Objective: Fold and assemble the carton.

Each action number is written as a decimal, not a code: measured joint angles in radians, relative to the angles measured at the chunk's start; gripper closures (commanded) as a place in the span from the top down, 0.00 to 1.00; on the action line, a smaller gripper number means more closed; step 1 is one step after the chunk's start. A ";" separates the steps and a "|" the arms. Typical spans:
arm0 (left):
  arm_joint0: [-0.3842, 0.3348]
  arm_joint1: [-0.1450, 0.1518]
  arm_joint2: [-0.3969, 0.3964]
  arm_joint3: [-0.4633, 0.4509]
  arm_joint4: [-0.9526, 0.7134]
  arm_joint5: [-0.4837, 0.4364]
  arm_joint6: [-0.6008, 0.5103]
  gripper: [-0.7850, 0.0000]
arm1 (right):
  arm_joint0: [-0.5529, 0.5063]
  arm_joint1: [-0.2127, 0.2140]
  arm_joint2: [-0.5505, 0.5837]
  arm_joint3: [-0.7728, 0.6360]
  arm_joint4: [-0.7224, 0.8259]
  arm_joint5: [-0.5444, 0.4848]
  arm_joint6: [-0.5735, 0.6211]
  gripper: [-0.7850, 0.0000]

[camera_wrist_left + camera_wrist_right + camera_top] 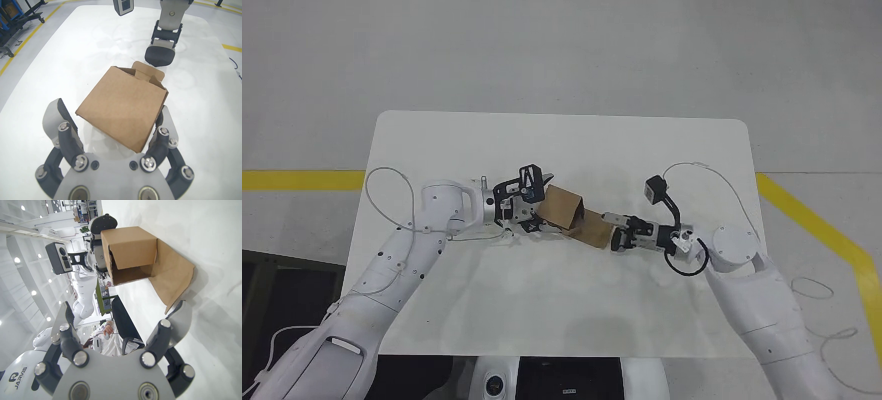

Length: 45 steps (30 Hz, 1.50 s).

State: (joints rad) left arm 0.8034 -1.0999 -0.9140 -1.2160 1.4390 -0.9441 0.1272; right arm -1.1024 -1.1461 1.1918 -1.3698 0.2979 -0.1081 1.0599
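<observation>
Plain brown carton (567,212), white worktop (562,140). The left end effector (112,108) shows silver with black pads (65,112), and the grey floor (542,50) carries yellow stripes (292,180).

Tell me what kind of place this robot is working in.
Probably a robotics lab or industrial hall: yellow floor lines beside the white table, wheeled racks, and rows of ceiling lights.

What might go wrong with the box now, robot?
The brown cardboard carton sits loose inside the open left gripper; only one finger seems to touch it, so a push might knock it down onto the white table. Its long flap lies beside the open right gripper and might crease wrongly.
</observation>
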 measured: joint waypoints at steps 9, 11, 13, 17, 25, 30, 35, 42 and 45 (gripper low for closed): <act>0.000 0.000 -0.001 -0.002 0.005 -0.002 -0.001 1.00 | 0.034 -0.013 -0.033 0.116 0.073 -0.086 0.012 1.00; 0.001 0.000 -0.001 -0.003 0.006 -0.003 -0.002 1.00 | 0.042 -0.016 -0.040 0.140 0.097 -0.109 0.018 1.00; 0.003 0.000 -0.001 -0.005 0.007 -0.003 -0.002 1.00 | 0.052 -0.021 -0.051 0.164 0.118 -0.126 0.027 1.00; 0.005 -0.001 -0.001 -0.007 0.009 -0.004 -0.001 1.00 | 0.078 -0.031 -0.080 0.210 0.145 -0.151 0.042 1.00; 0.006 -0.001 -0.001 -0.011 0.011 -0.006 -0.003 1.00 | 0.135 -0.057 -0.130 0.291 0.213 -0.217 0.060 1.00; 0.006 -0.002 -0.001 -0.011 0.012 -0.006 -0.005 1.00 | 0.153 -0.067 -0.138 0.315 0.262 -0.261 0.076 1.00; 0.008 -0.002 -0.001 -0.013 0.013 -0.004 -0.005 1.00 | 0.159 -0.073 -0.137 0.333 0.303 -0.295 0.092 1.00; 0.009 -0.002 -0.001 -0.016 0.021 -0.003 -0.004 1.00 | 0.181 -0.085 -0.155 0.322 0.324 -0.312 0.101 1.00; 0.009 -0.002 -0.002 -0.017 0.025 -0.001 -0.003 1.00 | 0.194 -0.090 -0.165 0.320 0.327 -0.312 0.100 1.00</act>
State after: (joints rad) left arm 0.8127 -1.1016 -0.9155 -1.2330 1.4638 -0.9454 0.1244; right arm -0.9079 -1.2366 1.0266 -1.0497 0.6254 -0.4201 1.1603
